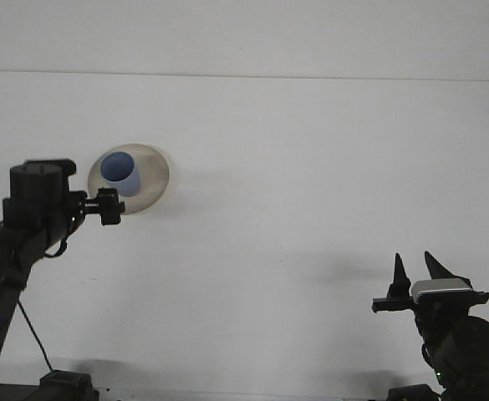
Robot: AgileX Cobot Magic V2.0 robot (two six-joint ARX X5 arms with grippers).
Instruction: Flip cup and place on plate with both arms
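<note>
A light blue cup [119, 173] stands upright, mouth up, on the left part of the beige plate [153, 179] at the left of the white table. My left gripper [111, 206] hangs just in front of the plate's near edge, apart from the cup, open with nothing in it. Far off at the bottom right, my right gripper [416, 271] points up over the table's front edge, its two fingers spread and empty.
The white table [311, 167] stretches between the plate and the right arm, with nothing else lying on it. The left arm's dark links stand along the left edge of the view.
</note>
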